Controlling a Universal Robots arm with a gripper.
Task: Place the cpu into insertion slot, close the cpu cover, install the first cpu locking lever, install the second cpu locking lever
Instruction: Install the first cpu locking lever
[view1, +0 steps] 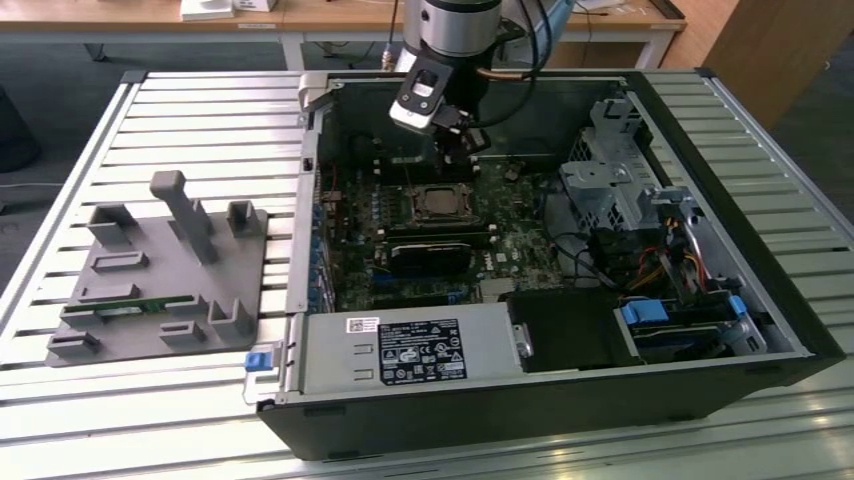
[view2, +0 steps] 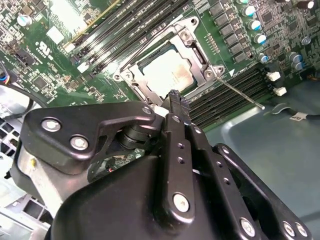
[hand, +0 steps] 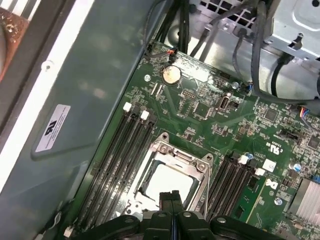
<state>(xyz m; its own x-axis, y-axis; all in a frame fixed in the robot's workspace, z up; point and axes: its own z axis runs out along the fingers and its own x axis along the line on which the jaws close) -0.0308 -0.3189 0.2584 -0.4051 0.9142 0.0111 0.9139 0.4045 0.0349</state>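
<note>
Gripper (hand: 170, 199) jaws are being held pressed together, with nothing seen between them. In both wrist views the black fingertips (view2: 175, 100) are being carried just over one edge of the insertion slot (view1: 416, 196); contact cannot be told. The cpu (hand: 167, 181) is being seen seated in that slot, its silver-grey top showing through the window of the cpu cover (hand: 175, 154), which is lying flat over it. In the second wrist view a thin locking lever (view2: 242, 93) is being seen slanting out from a corner of the cover across the long black slots (view2: 210, 107), its free end lying clear of the socket. All of this is being carried by the green circuit board (hand: 200, 115), where a round coin cell (hand: 171, 75) is also being noted, well apart from the socket. In the exterior view the gripper is being seen at 12 o'clock of the slot, a black rectangular card (view1: 430, 255) at 6 o'clock, and a metal drive cage (view1: 601, 190) at 3 o'clock, all inside the open computer case (view1: 747, 300). Outside the case, at 9 o'clock, a grey fixture block (view1: 160, 270) is being seen resting on the slatted table (view1: 200, 120).
</note>
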